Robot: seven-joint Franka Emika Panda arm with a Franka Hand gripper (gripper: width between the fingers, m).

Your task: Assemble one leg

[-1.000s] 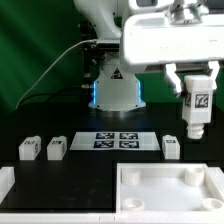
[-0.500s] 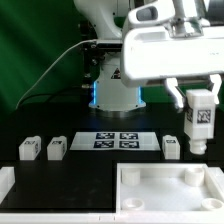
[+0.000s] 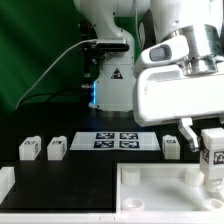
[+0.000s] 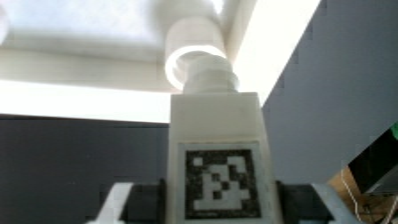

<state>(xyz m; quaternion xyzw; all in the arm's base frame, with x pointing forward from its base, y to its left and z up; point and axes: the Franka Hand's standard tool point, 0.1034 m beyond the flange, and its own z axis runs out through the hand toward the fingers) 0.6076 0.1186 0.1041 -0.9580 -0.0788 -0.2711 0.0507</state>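
Small white tagged plastic leg (image 3: 213, 158), clamped tight in the hand (image 3: 211, 138), should be lowered upright and centred into the wide white rimmed panel (image 3: 155, 195).

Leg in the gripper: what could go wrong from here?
1. The leg hangs low over the panel's corner. In the wrist view its tip overlaps the round socket's rim and seems off centre, so pushing down could jam it.
2. The gripper appears to clamp only the leg's upper part, so contact might tilt it.
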